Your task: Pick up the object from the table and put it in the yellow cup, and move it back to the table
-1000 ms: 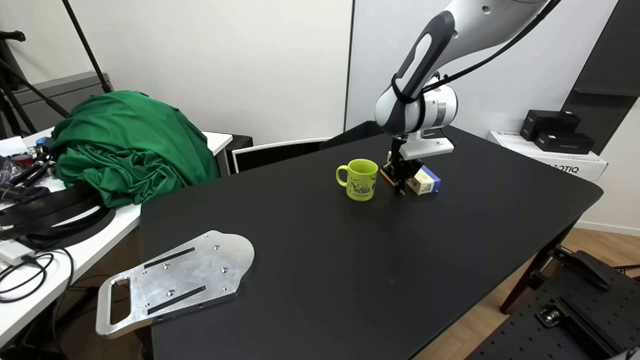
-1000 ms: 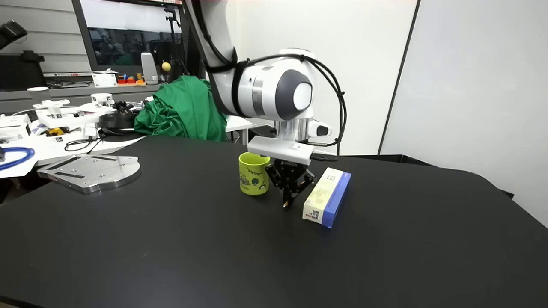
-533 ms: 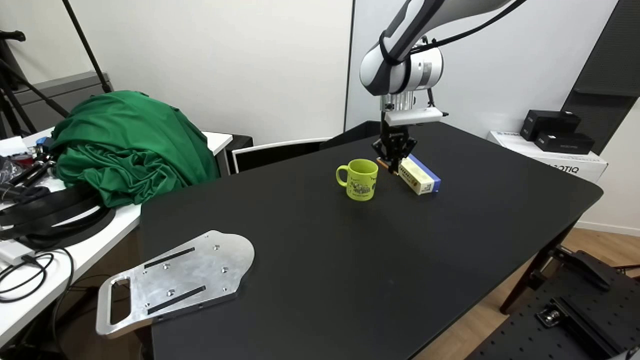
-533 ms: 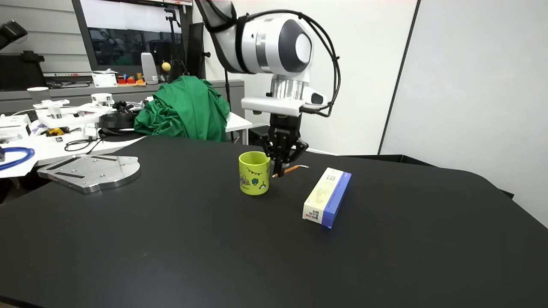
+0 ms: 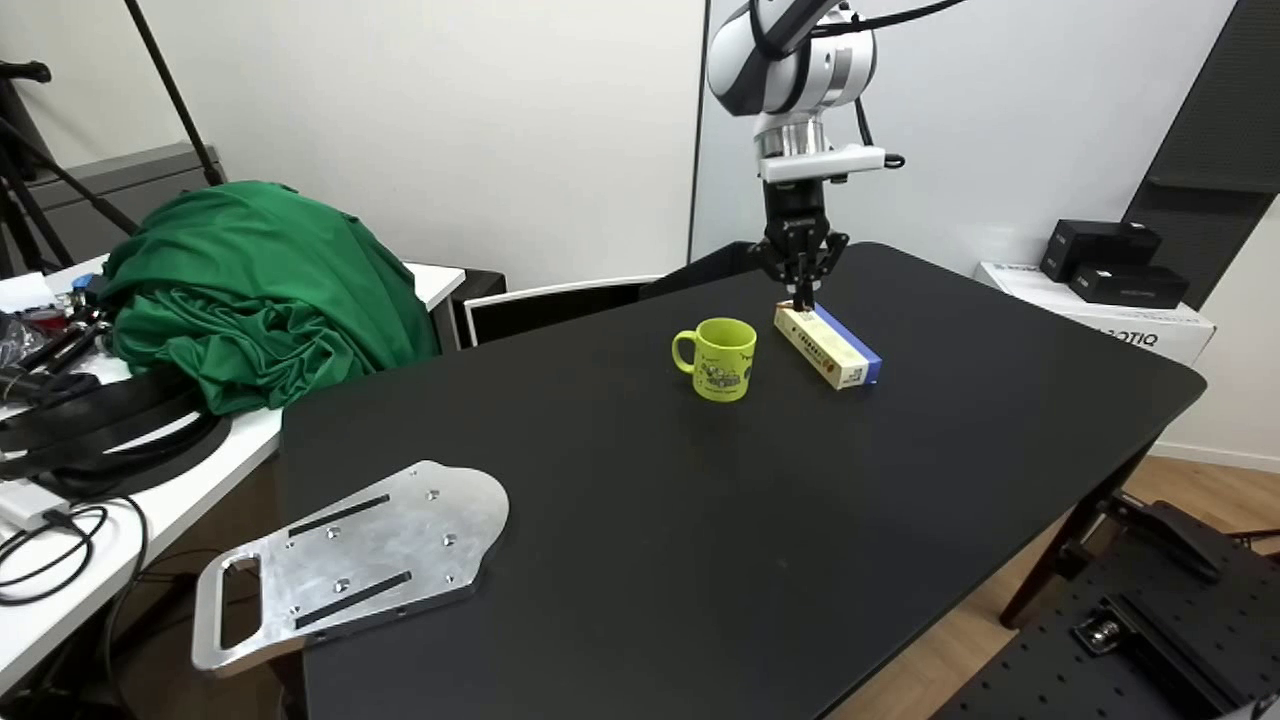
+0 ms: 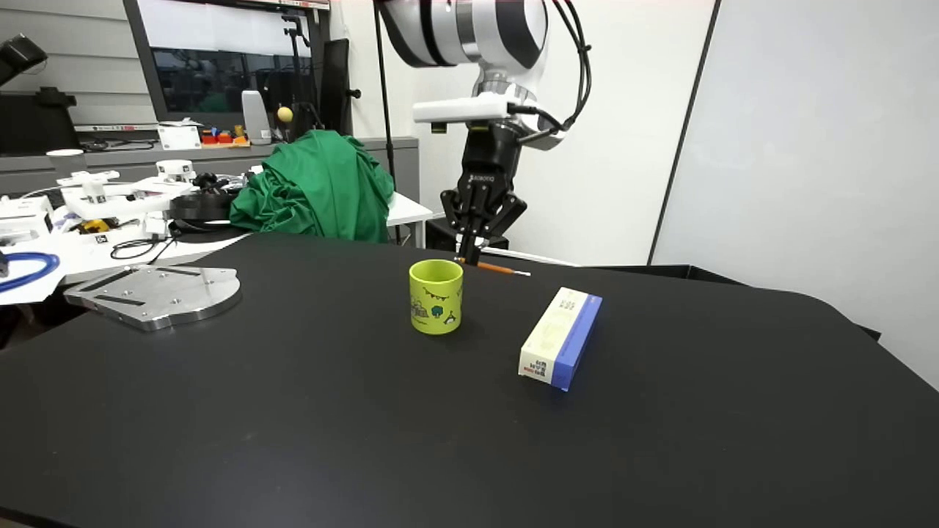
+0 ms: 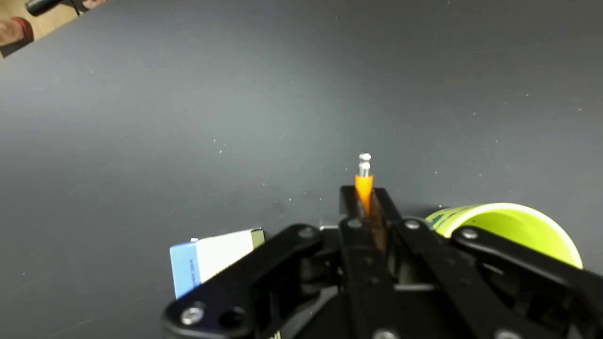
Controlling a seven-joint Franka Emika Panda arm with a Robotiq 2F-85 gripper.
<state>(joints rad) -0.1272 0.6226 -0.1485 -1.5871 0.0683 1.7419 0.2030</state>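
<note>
Fingers clamp an orange rod clear above the desk, right of yellow cup. Rod lies nearly level; lowered so, it could snag the rim and tip cup.

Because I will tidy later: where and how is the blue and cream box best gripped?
The box is probably best gripped at mid-length across its long sides, from straight above: it lies flat and looks narrow, with parallel edges. The yellow cup stands apart, beside it. The hand must first release the orange stick.
</note>
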